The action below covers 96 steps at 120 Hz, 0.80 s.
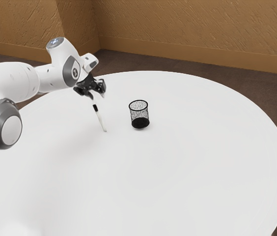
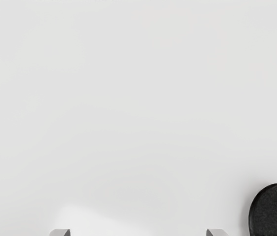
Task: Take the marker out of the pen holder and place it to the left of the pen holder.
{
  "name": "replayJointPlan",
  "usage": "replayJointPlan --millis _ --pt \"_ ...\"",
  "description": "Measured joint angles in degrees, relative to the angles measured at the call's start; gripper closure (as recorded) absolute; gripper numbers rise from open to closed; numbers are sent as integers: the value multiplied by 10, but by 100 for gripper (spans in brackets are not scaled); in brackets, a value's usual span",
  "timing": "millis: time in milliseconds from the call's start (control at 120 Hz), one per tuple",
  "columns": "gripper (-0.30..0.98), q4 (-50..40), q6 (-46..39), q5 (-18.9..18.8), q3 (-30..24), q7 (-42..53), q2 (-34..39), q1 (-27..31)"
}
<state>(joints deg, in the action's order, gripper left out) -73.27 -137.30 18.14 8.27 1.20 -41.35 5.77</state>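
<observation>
Hand (image 1: 97,93) wide, nothing gripped. Marker (image 1: 99,119) is seen below it, beside pen holder (image 1: 139,115) on the exterior view's left, long axis directed roughly toward tabletop's (image 1: 192,182) near edge.

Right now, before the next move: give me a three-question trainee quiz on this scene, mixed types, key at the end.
1. Fill in the blank: the end of the marker nearer the gripper is ____ in colour.
2. Multiple choice: in the exterior view, where is the marker relative to the pen holder?
a) inside it
b) outside it, toward the view's left
c) outside it, toward the view's right
3. True or false: the gripper's fingers are closed together.

Key: 1 black; 2 b; 3 false.
</observation>
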Motion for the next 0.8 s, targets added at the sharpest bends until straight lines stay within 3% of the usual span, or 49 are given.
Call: replayJointPlan --millis 108,225,425,583,800 --pt "24 -4 9 -4 2 6 37 -8" --pt "14 -84 71 -23 38 9 179 -73" --pt "5 -169 258 -127 44 -13 376 -237" --pt "3 -185 354 -186 44 -47 414 -391" --pt "1 -191 409 -213 44 -81 421 -585"
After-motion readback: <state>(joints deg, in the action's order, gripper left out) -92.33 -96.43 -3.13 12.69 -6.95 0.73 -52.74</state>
